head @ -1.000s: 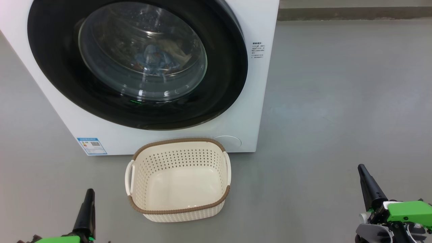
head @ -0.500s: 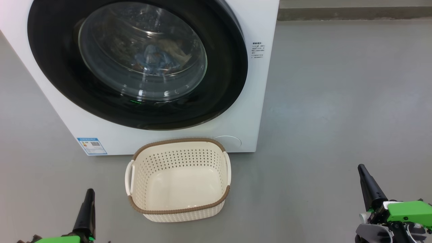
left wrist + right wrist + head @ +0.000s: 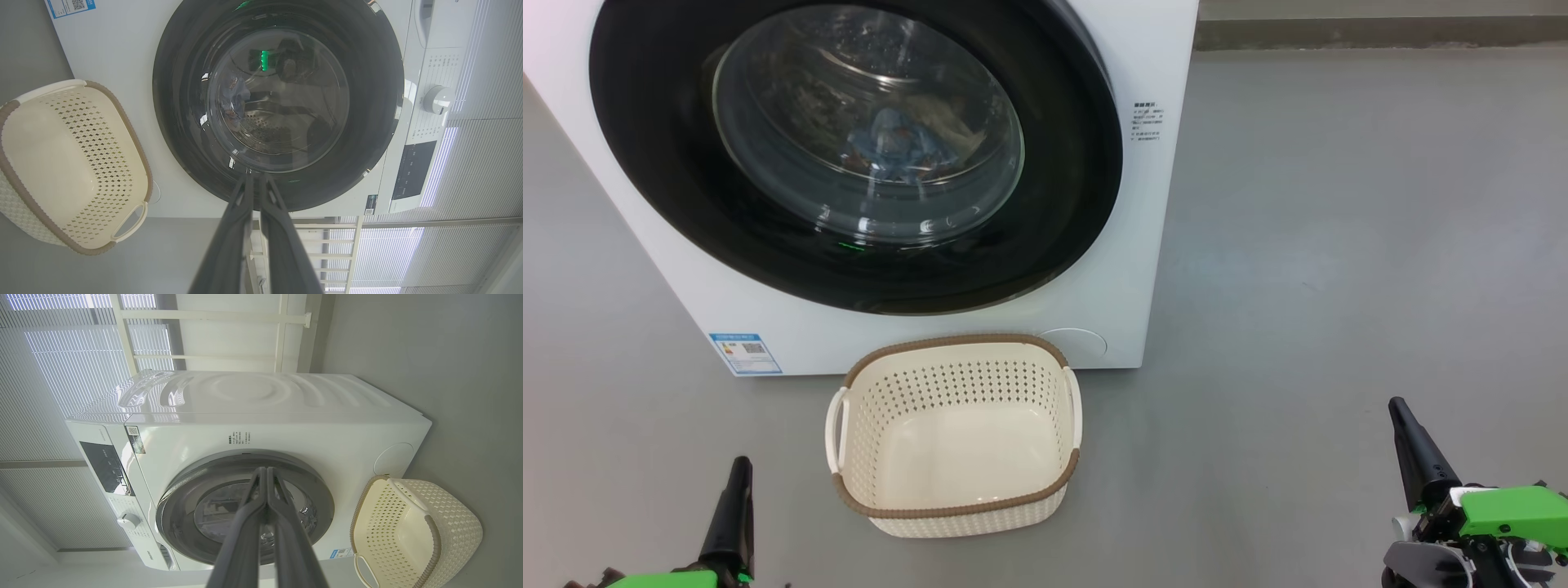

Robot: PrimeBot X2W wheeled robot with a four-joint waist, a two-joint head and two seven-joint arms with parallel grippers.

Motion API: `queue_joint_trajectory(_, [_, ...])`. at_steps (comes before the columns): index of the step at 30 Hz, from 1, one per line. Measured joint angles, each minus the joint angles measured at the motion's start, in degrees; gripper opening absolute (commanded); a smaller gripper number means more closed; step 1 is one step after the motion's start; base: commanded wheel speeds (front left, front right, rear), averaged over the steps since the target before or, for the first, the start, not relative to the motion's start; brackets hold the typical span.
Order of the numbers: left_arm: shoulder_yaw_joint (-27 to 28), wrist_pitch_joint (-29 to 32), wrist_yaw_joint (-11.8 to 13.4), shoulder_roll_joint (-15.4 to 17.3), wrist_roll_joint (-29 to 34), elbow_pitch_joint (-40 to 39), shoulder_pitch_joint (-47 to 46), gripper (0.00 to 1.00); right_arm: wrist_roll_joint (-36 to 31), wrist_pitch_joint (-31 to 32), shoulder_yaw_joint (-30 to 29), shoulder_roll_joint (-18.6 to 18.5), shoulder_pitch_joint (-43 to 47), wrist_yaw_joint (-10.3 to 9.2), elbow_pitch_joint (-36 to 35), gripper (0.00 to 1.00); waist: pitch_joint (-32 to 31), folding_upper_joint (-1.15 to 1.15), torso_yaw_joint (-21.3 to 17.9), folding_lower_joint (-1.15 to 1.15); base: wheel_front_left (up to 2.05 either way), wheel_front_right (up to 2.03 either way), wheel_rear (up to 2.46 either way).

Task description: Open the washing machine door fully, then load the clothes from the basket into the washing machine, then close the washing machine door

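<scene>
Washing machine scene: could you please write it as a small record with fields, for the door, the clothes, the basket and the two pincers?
washing machine: white front-loader, standing on the grey floor
door: shut
clothes: inside the drum, seen through the door glass
basket: empty, on the floor just in front of the machine
left pincer: shut, holds nothing, low at the left of the head view
right pincer: shut, holds nothing, low at the right
task state: all three steps look done
</scene>
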Motion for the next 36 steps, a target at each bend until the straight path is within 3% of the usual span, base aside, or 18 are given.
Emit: queue_joint_trajectory(36, [0.0,0.0,0.0,0.0,0.0,0.0,0.0,0.0,0.0,0.0,0.0,0.0,0.0,0.0,0.0,0.0,0.0,0.0,0.0,0.0,0.0,0.0,0.0])
